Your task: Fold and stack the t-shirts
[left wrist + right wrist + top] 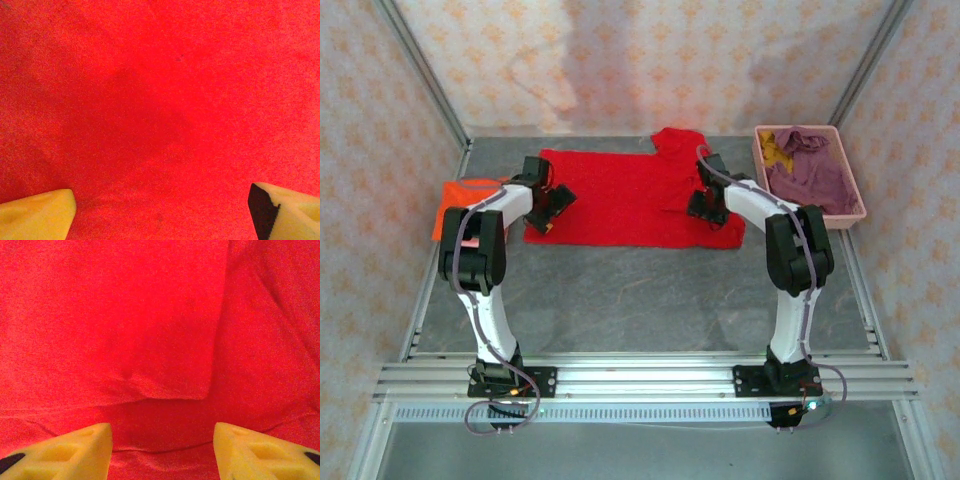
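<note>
Patterned walls enclosed a grey bench (640, 300).

**Progress**
- One orange t-shirt (455, 200) lay at the left edge of the bench. It appeared compact and was judged already folded.
- The red t-shirt (620, 200) lay spread near the far edge, midway between the left and right edges. The right wrist view showed one panel turned over onto the body, so its fold was judged begun but not finished.
- A mauve-purple t-shirt (810, 175) and a mustard yellow t-shirt (778, 148) lay crumpled in the pink basket (798, 128) at the far right corner. Both were judged still to be folded.
- A stack was begun, with the orange t-shirt on a folded pink one.

**Orientation**
- The long axis of the red t-shirt ran parallel to the far edge.
- A sleeve-like flap projected toward the far edge near its right end, so the shoulders were judged to point right and the hem left.

**Tools**
- The left tool (548, 212) hovered over the left end of the red t-shirt, with its fingers spread and gripping nothing.
- The right tool (705, 205) hovered over the right end, half open and empty.
</note>
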